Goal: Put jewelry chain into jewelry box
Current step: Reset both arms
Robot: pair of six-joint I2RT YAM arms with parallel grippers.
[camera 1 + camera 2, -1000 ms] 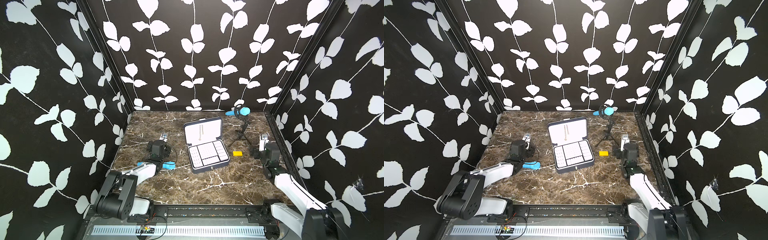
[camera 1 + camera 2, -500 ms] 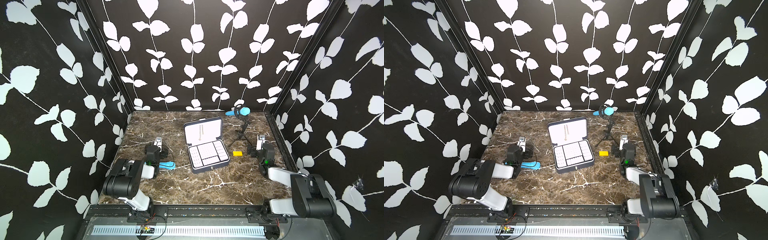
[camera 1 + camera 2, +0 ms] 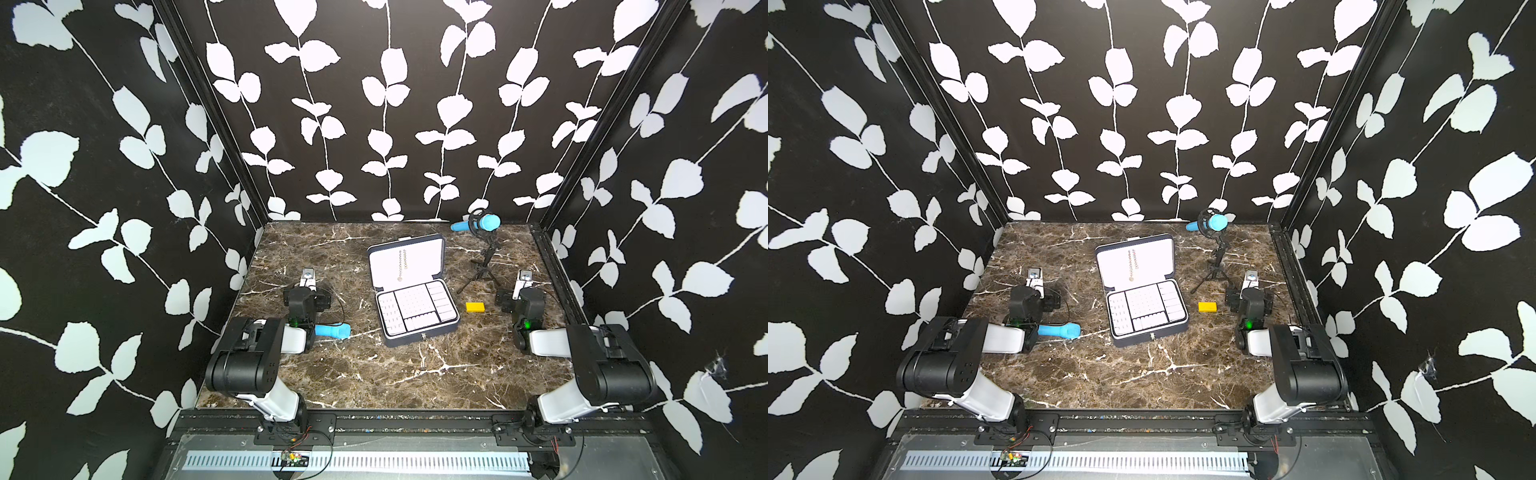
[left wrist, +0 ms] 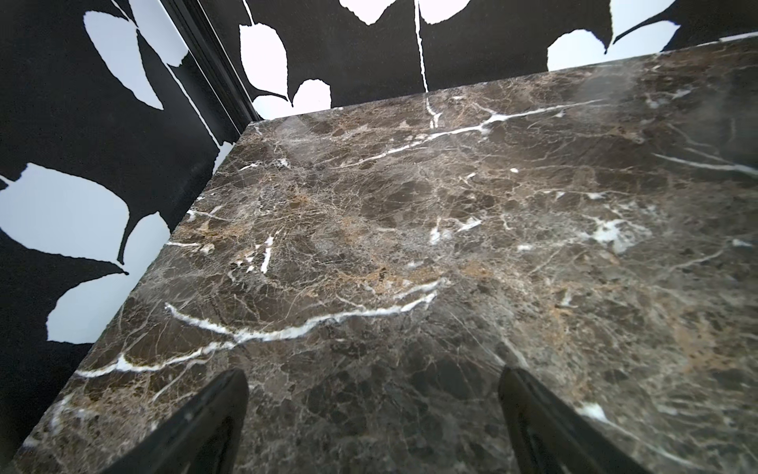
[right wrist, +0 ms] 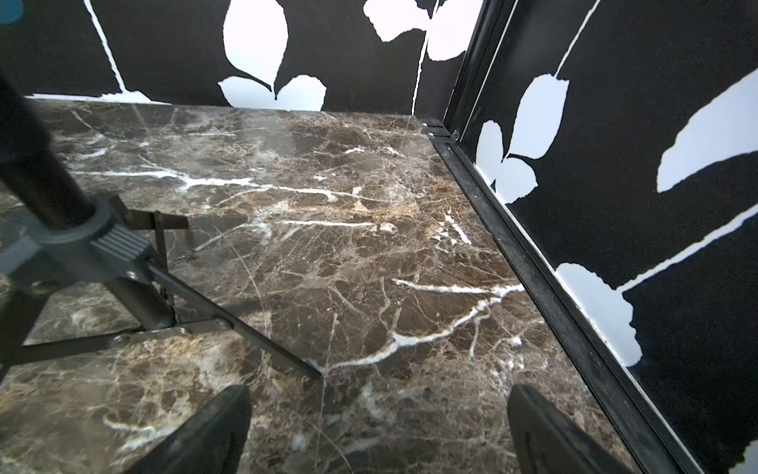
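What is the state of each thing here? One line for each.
jewelry box: open.
jewelry chain: stretched out on the lid's white lining.
left gripper: open, empty.
right gripper: open, empty.
tripod microphone: standing upright.
blue cylinder: lying on its side.
yellow block: lying flat.

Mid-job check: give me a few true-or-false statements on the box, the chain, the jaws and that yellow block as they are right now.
1. The jewelry box stands open. True.
2. The jewelry chain lies in the box's compartmented tray. False: it lies on the white lining of the open lid.
3. The left gripper and the right gripper both have open jaws holding nothing. True.
4. The yellow block sits inside the box. False: it lies on the table beside the box, on the right arm's side.
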